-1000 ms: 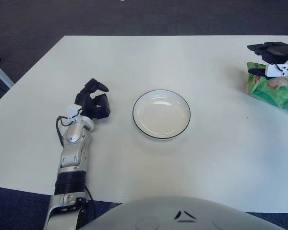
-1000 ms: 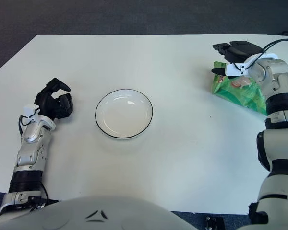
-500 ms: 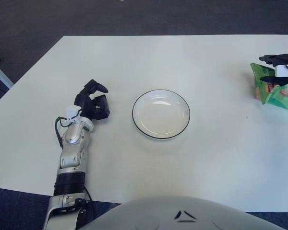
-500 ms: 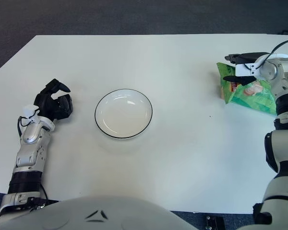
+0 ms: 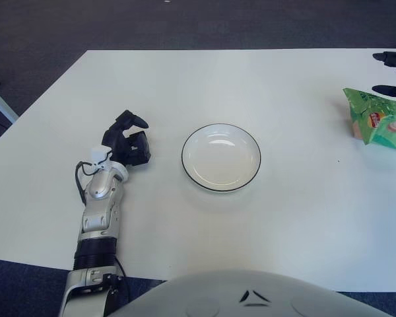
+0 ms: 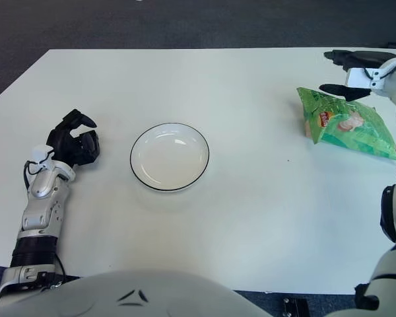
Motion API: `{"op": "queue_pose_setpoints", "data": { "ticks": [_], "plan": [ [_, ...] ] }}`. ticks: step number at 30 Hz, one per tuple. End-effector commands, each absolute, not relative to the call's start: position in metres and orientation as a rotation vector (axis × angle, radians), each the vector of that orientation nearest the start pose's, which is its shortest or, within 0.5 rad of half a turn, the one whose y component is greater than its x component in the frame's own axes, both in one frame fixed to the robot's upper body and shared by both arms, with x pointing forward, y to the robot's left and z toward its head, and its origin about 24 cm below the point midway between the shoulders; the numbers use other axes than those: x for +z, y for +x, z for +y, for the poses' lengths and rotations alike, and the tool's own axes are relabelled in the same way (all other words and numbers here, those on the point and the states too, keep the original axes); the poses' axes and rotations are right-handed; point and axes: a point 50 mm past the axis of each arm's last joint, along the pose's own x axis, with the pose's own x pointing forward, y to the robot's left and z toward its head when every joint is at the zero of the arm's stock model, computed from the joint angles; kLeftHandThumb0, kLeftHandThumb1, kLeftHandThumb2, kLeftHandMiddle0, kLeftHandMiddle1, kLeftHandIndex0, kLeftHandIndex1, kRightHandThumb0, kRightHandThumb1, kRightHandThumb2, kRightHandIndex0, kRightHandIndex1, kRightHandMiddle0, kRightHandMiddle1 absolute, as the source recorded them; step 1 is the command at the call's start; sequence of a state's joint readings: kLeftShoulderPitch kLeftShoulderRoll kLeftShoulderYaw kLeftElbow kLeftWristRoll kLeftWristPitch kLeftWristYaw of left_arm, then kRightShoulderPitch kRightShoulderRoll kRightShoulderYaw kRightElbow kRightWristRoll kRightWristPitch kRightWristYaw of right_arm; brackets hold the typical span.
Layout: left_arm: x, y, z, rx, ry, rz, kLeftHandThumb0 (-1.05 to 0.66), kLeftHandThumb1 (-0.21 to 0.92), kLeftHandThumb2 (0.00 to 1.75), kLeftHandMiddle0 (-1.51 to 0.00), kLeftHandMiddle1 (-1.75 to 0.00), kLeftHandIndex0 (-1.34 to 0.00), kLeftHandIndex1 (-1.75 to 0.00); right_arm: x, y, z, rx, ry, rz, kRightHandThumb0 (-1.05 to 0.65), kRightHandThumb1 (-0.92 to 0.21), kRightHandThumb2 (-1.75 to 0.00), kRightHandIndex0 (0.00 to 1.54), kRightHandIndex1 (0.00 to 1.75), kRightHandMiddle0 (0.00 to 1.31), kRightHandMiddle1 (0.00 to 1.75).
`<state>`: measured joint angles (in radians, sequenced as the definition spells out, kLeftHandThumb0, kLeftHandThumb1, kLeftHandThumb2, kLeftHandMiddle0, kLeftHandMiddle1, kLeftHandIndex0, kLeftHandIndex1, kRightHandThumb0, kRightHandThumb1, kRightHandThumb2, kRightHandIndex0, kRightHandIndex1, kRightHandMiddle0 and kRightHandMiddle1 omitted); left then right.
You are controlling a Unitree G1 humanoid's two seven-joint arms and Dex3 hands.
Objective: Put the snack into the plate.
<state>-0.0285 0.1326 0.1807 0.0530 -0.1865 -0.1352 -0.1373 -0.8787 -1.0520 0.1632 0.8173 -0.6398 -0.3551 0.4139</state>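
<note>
since the earlier frames the right hand (image 6: 358, 71) has been lifted off the green snack bag (image 6: 346, 125) and drawn back toward the far right corner of the white table (image 6: 251, 218); the bag has been left lying flat on the tabletop, just below and nearer than that hand, and it appears to have been turned a little in the process; the fingers of the right hand are seen spread, one above the other, with nothing between them; the black-rimmed white plate (image 6: 169, 157) is unmoved, well apart from the hand toward the table's middle, and nothing lies in it; the left hand (image 6: 74, 144) is shown beside the plate on its left, fingers curled on nothing.

the snack is judged not yet grasped, and the step in hand is taken to be drawing the right hand back from the bag; a fresh approach would best be made from above the bag's near-left end, where the crimped edge is raised; the fingers should be kept wide until they straddle that edge; a slippery foil bag is likely to slide away if pushed sideways, so closure should be made downward and firm, and the lift tested before any carry toward the plate.
</note>
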Motion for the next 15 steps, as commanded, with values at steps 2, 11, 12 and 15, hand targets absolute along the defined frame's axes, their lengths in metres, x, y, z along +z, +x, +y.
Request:
{"op": "queue_pose_setpoints", "data": {
  "ticks": [2,11,12,15],
  "plan": [
    [-0.014,0.211,0.206,0.109,-0.125,0.143,-0.49,0.29,1.35,-1.19,-1.75,-0.63,-1.75,0.241,0.331,-0.359,-0.003,-1.525,0.081,-1.05,-0.92,-0.82,0.00,0.00,0.00,0.00],
    [-0.014,0.211,0.206,0.108,-0.130,0.138,-0.49,0.28,1.36,-1.20,-1.75,-0.64,-1.75,0.238,0.329,-0.367,-0.094,-1.472,0.059,-1.05,-0.92,-0.85,0.00,0.00,0.00,0.00],
    [-0.014,0.211,0.206,0.108,-0.129,0.138,-0.49,0.28,1.36,-1.20,-1.75,-0.64,-1.75,0.236,0.328,-0.369,-0.106,-1.465,0.059,-1.05,-0.92,-0.87,0.00,0.00,0.00,0.00],
    [-0.014,0.211,0.205,0.108,-0.130,0.140,-0.49,0.28,1.37,-1.20,-1.75,-0.65,-1.75,0.231,0.328,-0.374,-0.135,-1.447,0.063,-1.04,-0.92,-0.90,0.00,0.00,0.00,0.00]
  ]
}}
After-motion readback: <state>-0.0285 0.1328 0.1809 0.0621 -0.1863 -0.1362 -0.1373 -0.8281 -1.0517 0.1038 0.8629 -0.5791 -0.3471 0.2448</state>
